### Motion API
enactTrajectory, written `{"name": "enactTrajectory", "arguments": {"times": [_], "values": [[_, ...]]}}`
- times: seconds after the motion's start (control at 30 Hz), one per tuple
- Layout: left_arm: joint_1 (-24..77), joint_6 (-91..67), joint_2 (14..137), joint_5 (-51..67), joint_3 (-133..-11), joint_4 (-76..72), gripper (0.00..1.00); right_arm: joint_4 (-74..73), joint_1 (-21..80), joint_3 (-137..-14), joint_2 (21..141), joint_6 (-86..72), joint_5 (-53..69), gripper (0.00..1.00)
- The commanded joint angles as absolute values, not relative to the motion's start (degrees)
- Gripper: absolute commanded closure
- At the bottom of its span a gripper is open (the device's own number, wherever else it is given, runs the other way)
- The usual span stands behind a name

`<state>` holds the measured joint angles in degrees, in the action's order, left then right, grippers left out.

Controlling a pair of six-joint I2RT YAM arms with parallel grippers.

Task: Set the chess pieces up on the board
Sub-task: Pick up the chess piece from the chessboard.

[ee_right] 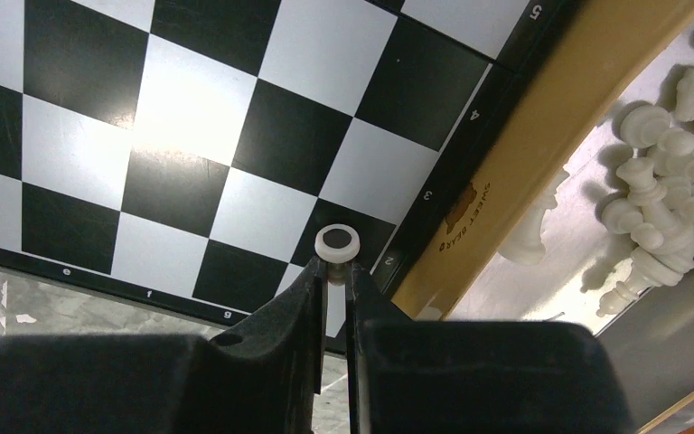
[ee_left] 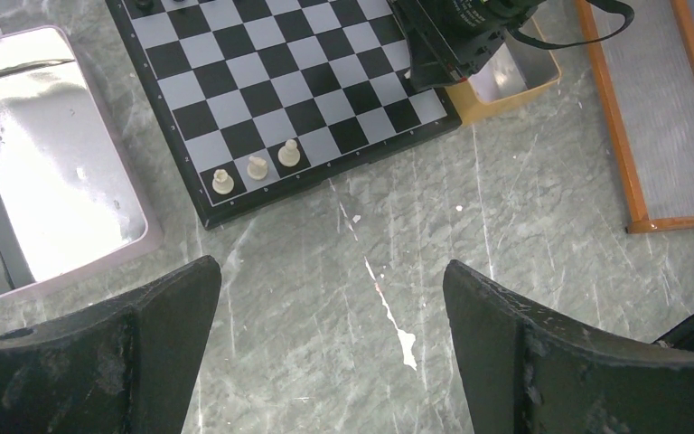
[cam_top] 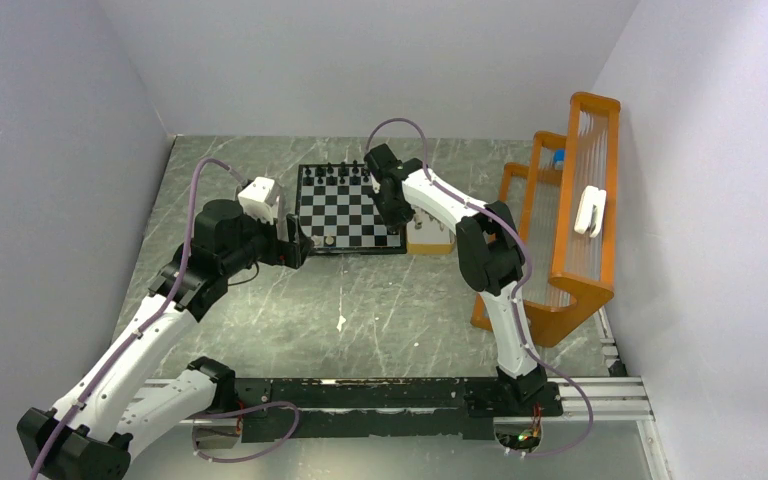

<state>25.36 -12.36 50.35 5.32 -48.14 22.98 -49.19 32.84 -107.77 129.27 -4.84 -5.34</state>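
The board (cam_top: pixel 350 205) lies at the back middle of the table, with black chess pieces (cam_top: pixel 340 172) along its far row. Three cream pieces (ee_left: pixel 257 167) stand at its near left corner. My right gripper (ee_right: pixel 334 267) hangs over the board's (ee_right: pixel 190 117) near right corner, shut on a white piece (ee_right: pixel 338 240). That piece's round base with a dark centre shows just past the fingertips. My left gripper (ee_left: pixel 330 271) is open and holds nothing. It hovers by the board's near left corner.
A tan tray (ee_right: pixel 542 163) holding several loose white pieces (ee_right: pixel 669 181) sits against the board's right side. A silvery metal tray (ee_left: pixel 45 163) lies left of the board. An orange rack (cam_top: pixel 570 230) stands along the right wall.
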Motion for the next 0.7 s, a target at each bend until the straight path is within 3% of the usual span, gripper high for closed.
{"name": "enactTrajectory", "arguments": {"times": [0.0, 0.23, 0.43, 0.67], "values": [[25.7, -11.5, 50.1, 4.0, -48.5, 22.5, 0.02, -48.4, 32.6, -109.4, 127.7, -4.4, -4.1, 0.88], [25.7, -12.6, 51.0, 0.6, -49.1, 24.0, 0.02, -45.3, 32.0, -106.1, 122.8, -5.4, -0.8, 0.93], [25.7, -16.5, 53.4, 2.8, -49.6, 21.7, 0.05, -33.4, 30.6, -94.8, 112.9, -13.0, 16.0, 0.93], [25.7, -20.8, 59.6, 6.9, -54.3, 20.3, 0.13, -10.4, 29.4, -78.7, 103.7, -37.1, 34.2, 0.92]]}}
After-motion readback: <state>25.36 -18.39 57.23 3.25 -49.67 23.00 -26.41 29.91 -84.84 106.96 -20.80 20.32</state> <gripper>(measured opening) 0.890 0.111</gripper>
